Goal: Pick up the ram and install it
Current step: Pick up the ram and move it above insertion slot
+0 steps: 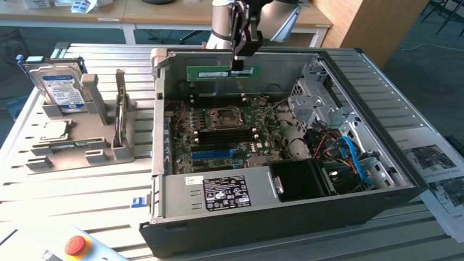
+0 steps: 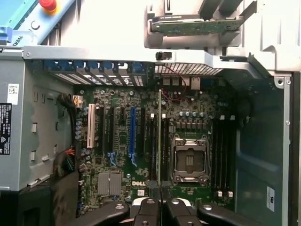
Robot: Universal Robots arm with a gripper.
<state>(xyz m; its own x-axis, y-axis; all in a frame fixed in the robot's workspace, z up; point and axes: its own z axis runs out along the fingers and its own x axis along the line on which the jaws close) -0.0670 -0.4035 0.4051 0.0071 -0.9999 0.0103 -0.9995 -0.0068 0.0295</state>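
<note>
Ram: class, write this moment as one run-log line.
gripper: shut on ram | ram: held level over motherboard | install: not yet seated

Ram (image 1: 210,73): matt green circuit board. Case (image 1: 286,65): dull grey sheet metal.

I count two rams (image 1: 217,73), one open computer case (image 1: 290,224), one hard drive (image 1: 62,89) and one red button (image 1: 77,246).
</note>
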